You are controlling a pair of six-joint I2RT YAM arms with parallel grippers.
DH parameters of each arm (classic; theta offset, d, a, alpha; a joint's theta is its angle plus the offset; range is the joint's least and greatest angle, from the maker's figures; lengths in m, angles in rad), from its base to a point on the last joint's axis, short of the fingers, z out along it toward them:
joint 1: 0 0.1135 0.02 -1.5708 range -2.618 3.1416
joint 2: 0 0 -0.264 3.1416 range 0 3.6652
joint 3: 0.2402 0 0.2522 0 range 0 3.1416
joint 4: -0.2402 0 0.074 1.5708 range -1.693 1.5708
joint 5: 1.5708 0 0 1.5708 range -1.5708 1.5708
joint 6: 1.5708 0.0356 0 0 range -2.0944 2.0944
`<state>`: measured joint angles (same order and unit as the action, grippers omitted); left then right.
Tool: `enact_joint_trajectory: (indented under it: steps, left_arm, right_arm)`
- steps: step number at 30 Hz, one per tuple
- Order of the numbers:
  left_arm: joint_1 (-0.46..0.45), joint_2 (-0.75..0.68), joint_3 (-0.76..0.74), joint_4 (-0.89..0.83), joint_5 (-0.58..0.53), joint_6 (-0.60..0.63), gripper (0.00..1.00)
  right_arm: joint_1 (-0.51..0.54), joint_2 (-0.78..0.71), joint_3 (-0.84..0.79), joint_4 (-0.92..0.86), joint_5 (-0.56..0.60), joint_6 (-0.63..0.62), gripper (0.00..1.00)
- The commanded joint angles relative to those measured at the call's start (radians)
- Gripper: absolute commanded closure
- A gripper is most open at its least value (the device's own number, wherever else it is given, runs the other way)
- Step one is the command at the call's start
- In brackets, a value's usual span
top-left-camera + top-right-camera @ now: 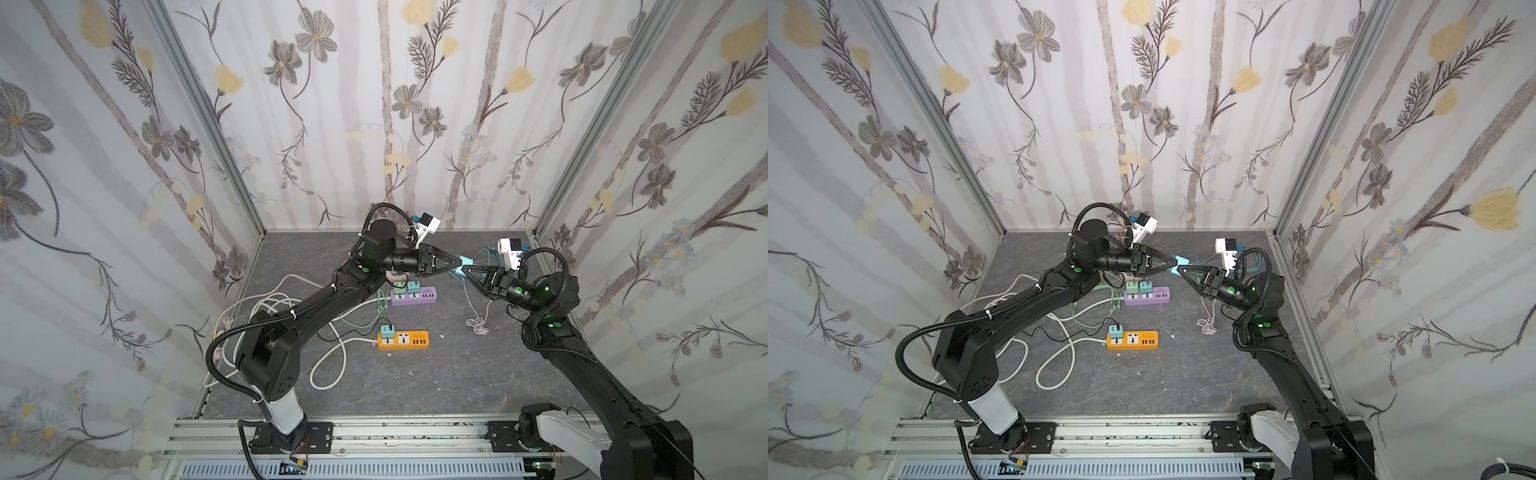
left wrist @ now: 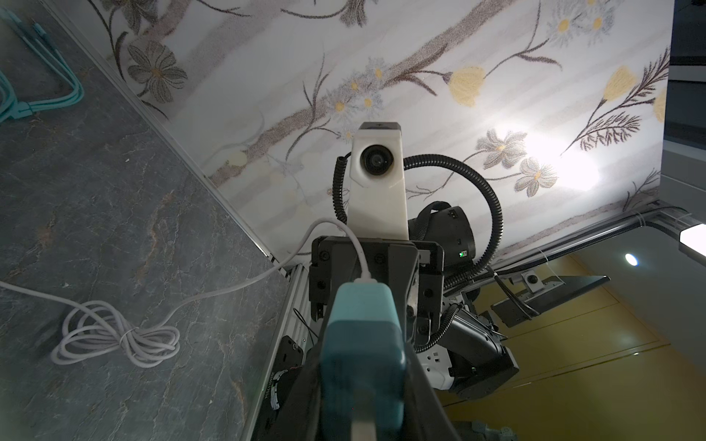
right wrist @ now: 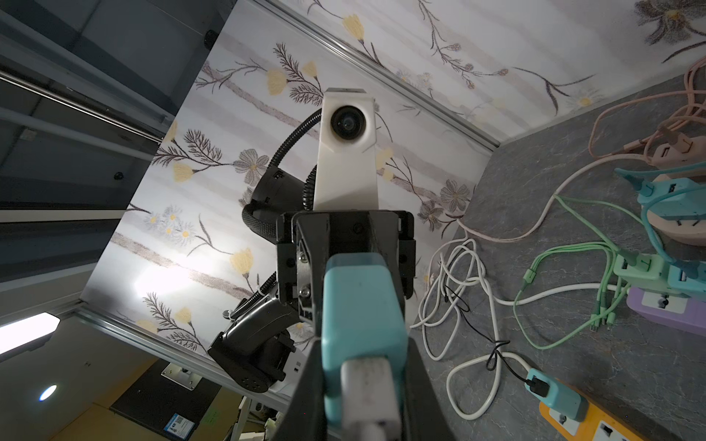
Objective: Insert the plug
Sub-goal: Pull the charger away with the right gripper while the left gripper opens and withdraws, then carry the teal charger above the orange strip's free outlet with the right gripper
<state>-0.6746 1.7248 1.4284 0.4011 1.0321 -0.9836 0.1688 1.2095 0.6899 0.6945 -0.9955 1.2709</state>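
Observation:
The teal plug (image 1: 467, 261) hangs in the air above the back of the grey floor, a white cable (image 2: 359, 252) coming out of its end. My left gripper (image 1: 460, 262) is shut on it from the left. From the right, my right gripper (image 1: 464, 270) meets it tip to tip. In the right wrist view its fingers (image 3: 414, 366) press on both sides of the plug (image 3: 363, 313), just behind the white connector (image 3: 368, 385). The orange power strip (image 1: 403, 340) lies mid-floor with one teal plug in it and a free socket (image 1: 402, 338) beside that.
A purple power strip (image 1: 413, 297) carrying two plugs lies under the left arm. The white cable's coiled bundle (image 1: 478, 325) rests on the floor below the grippers. Loose white and green cables (image 1: 328, 357) spread at the left. Patterned walls close three sides.

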Motion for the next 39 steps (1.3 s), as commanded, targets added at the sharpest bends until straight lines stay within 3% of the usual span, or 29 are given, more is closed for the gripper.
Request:
enact_joint_trajectory:
  steps: [1,3,6,9,14,20,27,33,39]
  left_arm:
    - [-0.002,0.01,-0.004,-0.044,0.031,-0.013,0.89]
    - [0.001,0.005,0.0,-0.08,0.014,0.016,0.64]
    - [0.012,-0.028,-0.015,-0.183,-0.07,0.12,0.37]
    - [0.02,-0.068,-0.036,-0.316,-0.187,0.267,0.25]
    - [0.04,-0.144,-0.1,-0.39,-0.32,0.362,0.13]
    - [0.043,-0.226,-0.145,-0.5,-0.485,0.49,0.07]
    - [0.05,-0.321,-0.201,-0.574,-0.71,0.579,0.0]
    - [0.08,-0.419,-0.28,-0.578,-0.905,0.588,0.0]
    - [0.134,-0.528,-0.377,-0.597,-1.049,0.552,0.0]
  right_arm:
    - [0.004,-0.002,0.013,0.122,-0.001,-0.032,1.0]
    - [0.005,-0.003,0.01,0.104,-0.003,-0.055,1.0]
    - [0.004,-0.011,0.027,-0.049,-0.001,-0.186,1.0]
    - [0.006,-0.022,0.081,-0.345,0.029,-0.406,1.0]
    - [0.007,-0.01,0.181,-0.691,0.103,-0.688,1.0]
    - [0.031,0.026,0.267,-0.901,0.202,-0.891,1.0]
    - [0.082,0.05,0.287,-0.933,0.302,-0.997,1.0]
    - [0.153,0.076,0.301,-0.946,0.39,-1.149,1.0]
    - [0.176,0.148,0.354,-0.976,0.373,-1.217,1.0]
